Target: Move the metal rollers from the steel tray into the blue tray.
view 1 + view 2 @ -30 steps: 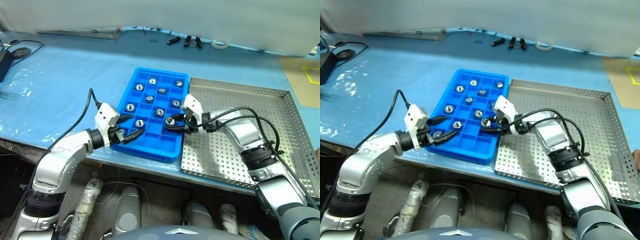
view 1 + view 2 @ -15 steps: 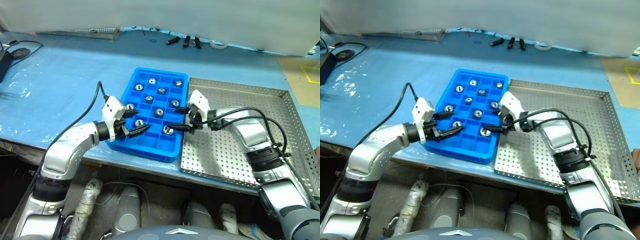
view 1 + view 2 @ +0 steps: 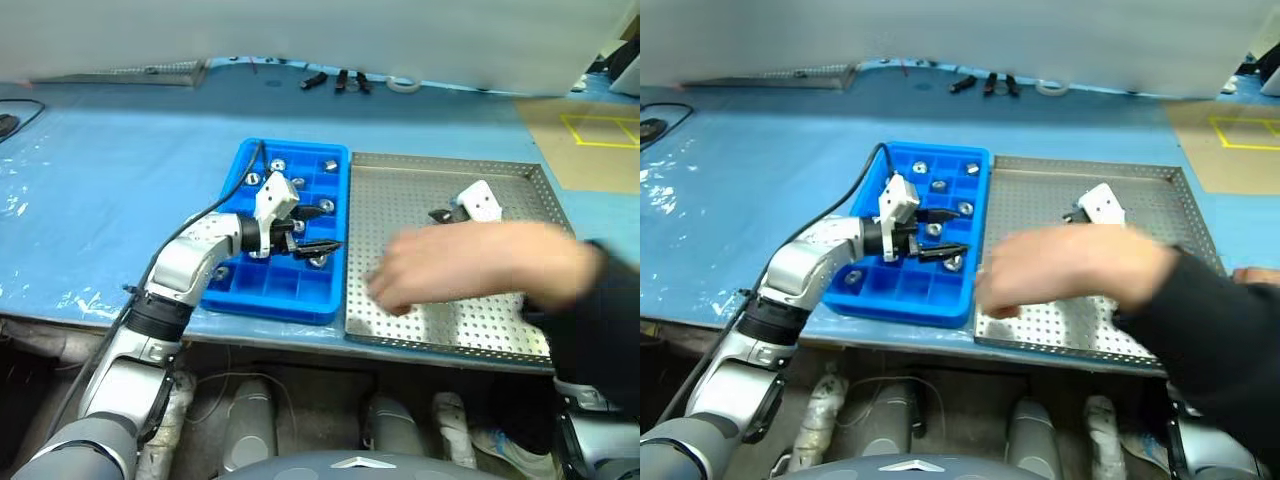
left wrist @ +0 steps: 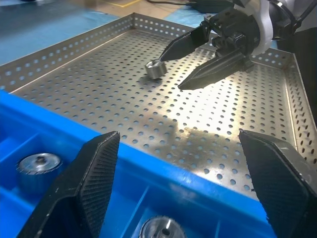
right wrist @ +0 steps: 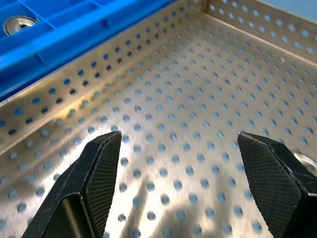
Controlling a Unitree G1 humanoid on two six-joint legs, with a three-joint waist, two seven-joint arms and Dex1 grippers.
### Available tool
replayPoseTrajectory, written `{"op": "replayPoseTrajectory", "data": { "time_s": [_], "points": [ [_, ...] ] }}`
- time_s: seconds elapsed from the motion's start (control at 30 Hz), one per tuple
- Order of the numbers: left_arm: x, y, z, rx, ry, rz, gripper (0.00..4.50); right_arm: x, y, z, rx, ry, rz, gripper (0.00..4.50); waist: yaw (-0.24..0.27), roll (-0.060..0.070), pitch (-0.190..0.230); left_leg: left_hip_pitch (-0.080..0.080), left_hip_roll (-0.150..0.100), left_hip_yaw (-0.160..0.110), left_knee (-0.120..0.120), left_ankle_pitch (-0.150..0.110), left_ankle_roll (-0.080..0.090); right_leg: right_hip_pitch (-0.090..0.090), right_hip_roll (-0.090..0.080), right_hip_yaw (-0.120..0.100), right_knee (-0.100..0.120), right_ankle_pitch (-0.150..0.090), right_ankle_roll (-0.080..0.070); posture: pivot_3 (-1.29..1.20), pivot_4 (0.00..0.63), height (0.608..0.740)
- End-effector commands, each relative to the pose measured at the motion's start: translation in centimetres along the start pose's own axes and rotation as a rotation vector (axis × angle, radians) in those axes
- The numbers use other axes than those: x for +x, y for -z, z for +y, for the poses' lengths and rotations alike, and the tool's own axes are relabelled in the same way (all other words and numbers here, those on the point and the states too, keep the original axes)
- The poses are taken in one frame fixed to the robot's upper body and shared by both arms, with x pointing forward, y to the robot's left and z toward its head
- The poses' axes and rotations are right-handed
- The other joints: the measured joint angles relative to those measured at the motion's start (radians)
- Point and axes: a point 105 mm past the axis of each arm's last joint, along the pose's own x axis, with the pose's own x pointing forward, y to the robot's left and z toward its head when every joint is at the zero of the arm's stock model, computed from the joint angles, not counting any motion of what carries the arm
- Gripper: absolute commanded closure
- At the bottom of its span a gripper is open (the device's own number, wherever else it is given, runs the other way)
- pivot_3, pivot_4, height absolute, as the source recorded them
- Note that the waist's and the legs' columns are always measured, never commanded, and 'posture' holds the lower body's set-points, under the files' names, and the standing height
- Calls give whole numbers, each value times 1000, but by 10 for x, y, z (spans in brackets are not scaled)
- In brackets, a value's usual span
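The blue tray (image 3: 285, 300) holds several metal rollers (image 3: 277, 165) in its compartments. To its right lies the steel tray (image 3: 400, 195). One roller (image 4: 155, 68) lies on that tray's perforated floor. My left gripper (image 3: 322, 228) hovers open and empty over the blue tray's right side, pointing toward the steel tray. My right gripper (image 4: 172, 72) stands open over the steel tray, its upper fingertip right beside the loose roller. From the head views a person's blurred hand (image 3: 460, 265) covers most of the right arm.
The person's dark sleeve (image 3: 600, 320) reaches in from the right over the steel tray's front half. Small tools (image 3: 340, 80) and a tape roll (image 3: 403, 84) lie at the table's far edge. Pale blue covering spreads to the left of the blue tray.
The right gripper opened, left a roller in the blue tray and swung right over the steel tray. The left gripper moved right across the blue tray. A person's hand came in. The camera shifted.
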Motion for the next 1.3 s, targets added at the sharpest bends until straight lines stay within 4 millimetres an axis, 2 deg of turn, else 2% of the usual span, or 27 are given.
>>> {"op": "replayPoseTrajectory", "data": {
  "time_s": [0.03,0.2,0.33,0.93,1.0,1.13,1.3],
  "points": [
    [2,-12,-1,53,30,-19,452,-11,-11,-1,-5,34,-54,577,-10,0,0,0,0,0,0,-2,3,0,0,0,0,0,0,-182,150,740],
    [2,-13,0,56,39,-16,452,-12,-4,-5,16,65,-47,577,-19,0,0,0,0,1,4,-3,6,1,-1,2,1,0,-1,-180,150,740],
    [0,-12,0,54,35,-12,452,-11,-6,-6,19,65,-54,577,-26,0,0,0,-1,2,11,-5,10,2,-1,4,2,1,-1,-176,150,740],
    [-15,-13,4,56,-28,-11,452,3,-8,1,10,13,-58,577,-12,0,0,0,-1,3,11,-6,10,2,-2,6,2,1,-2,-111,150,740],
    [-18,-17,8,55,-52,-27,452,3,-8,1,10,11,-57,577,-7,0,0,0,-1,3,11,-6,10,1,-1,6,2,1,-2,-110,150,740],
    [-26,-36,27,24,-138,-109,452,4,-7,3,10,5,-56,577,-6,0,0,0,-1,3,11,-6,10,1,-1,6,2,1,-2,-109,150,740],
    [-30,-59,35,-47,-169,-220,452,4,-7,4,11,-1,-54,577,-6,0,0,0,-1,3,11,-6,10,1,-2,7,4,1,-2,-108,150,740]
  ]
}}
